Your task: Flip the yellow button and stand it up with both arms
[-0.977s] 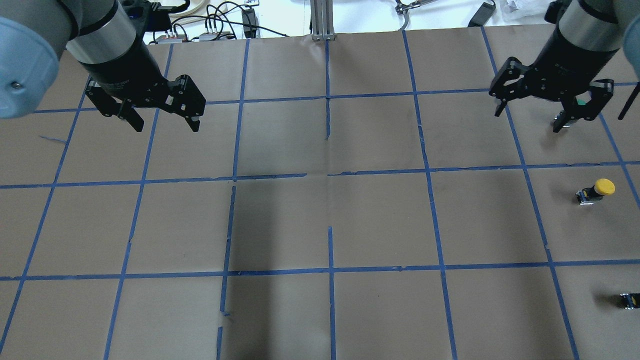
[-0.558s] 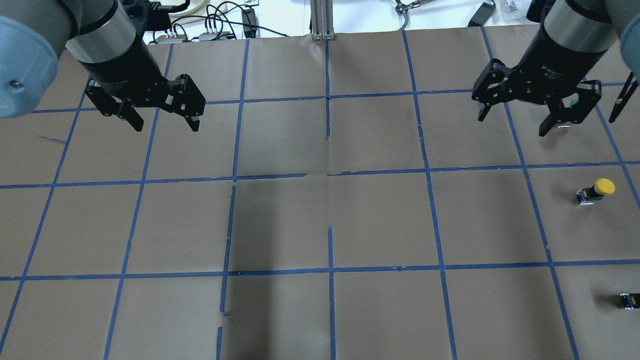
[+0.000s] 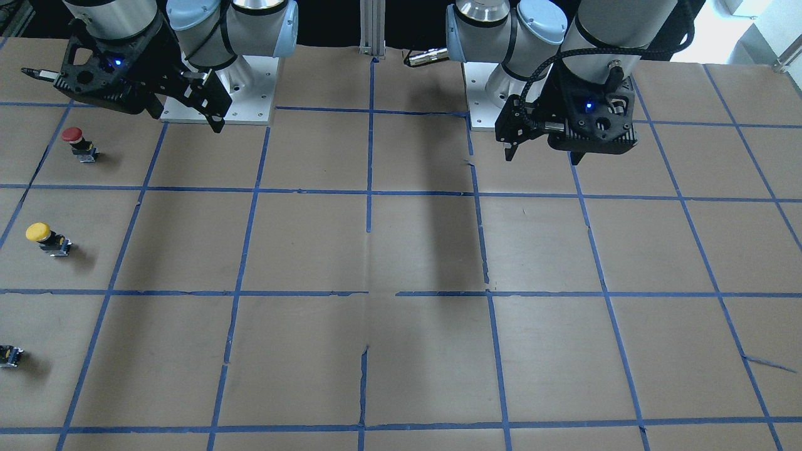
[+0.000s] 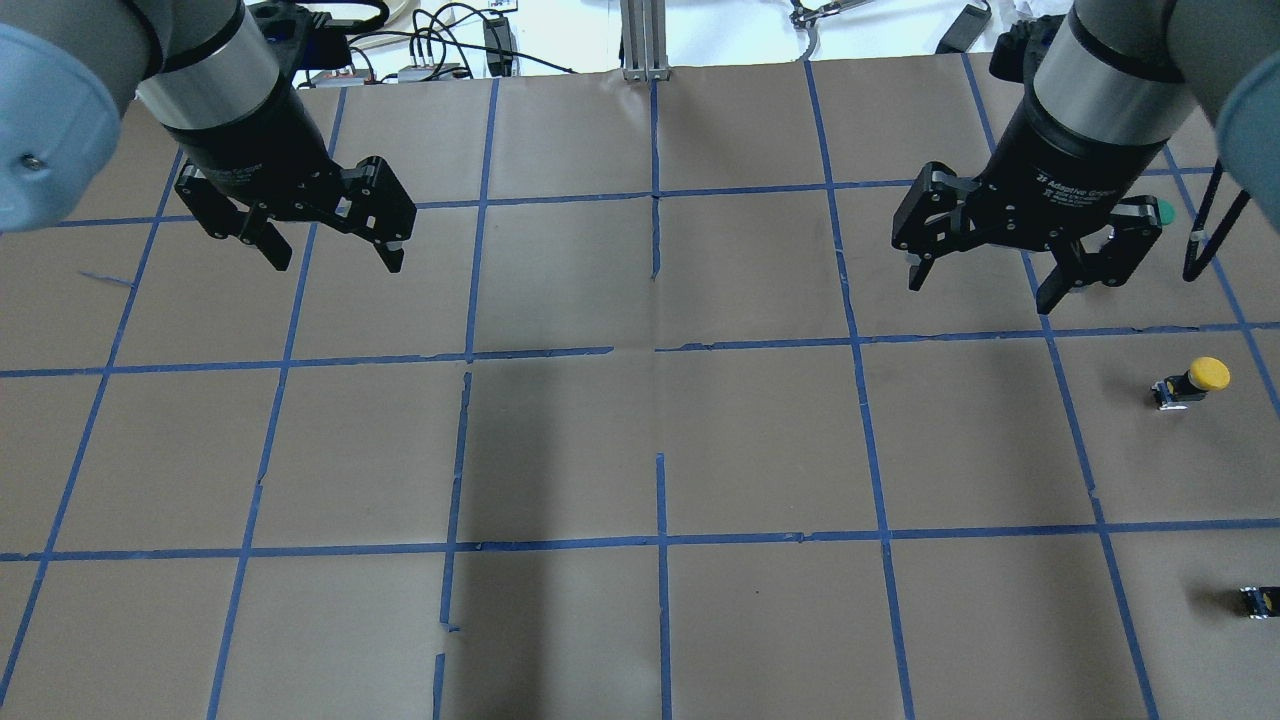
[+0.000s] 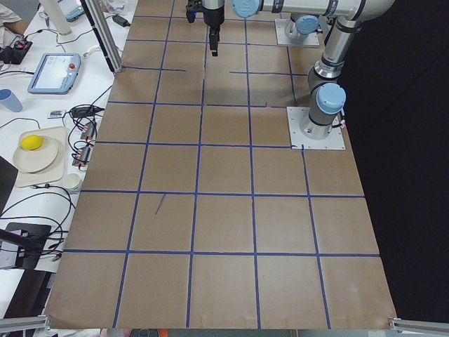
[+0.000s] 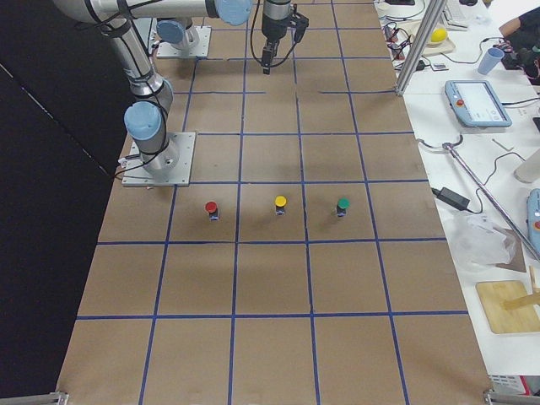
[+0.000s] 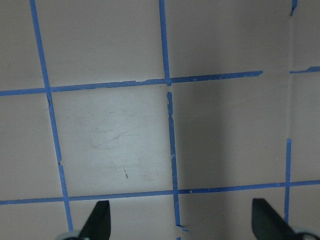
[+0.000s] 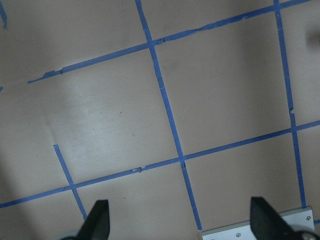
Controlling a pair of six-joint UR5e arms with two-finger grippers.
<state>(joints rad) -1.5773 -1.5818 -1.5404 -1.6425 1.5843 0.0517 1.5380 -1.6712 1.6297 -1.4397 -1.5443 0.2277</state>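
The yellow button (image 4: 1190, 383) stands on the brown paper at the far right of the overhead view, cap uppermost as far as I can tell. It also shows in the front view (image 3: 47, 238) and the right side view (image 6: 281, 205). My right gripper (image 4: 982, 290) is open and empty, hanging above the table up and left of the button, well apart from it. My left gripper (image 4: 337, 263) is open and empty over the far left of the table. The wrist views show open fingers (image 7: 97, 220) (image 8: 95, 220) over bare paper.
A green-capped button (image 4: 1160, 212) peeks out behind the right gripper. A red-capped button (image 3: 78, 141) stands nearer the robot's base. Its small dark body shows at the right edge of the overhead view, cap out of view. Blue tape (image 4: 658, 350) grids the paper.
My right gripper has moved left and a little nearer, away from the green-capped button, still open. My left gripper has barely shifted. The yellow button has not moved.
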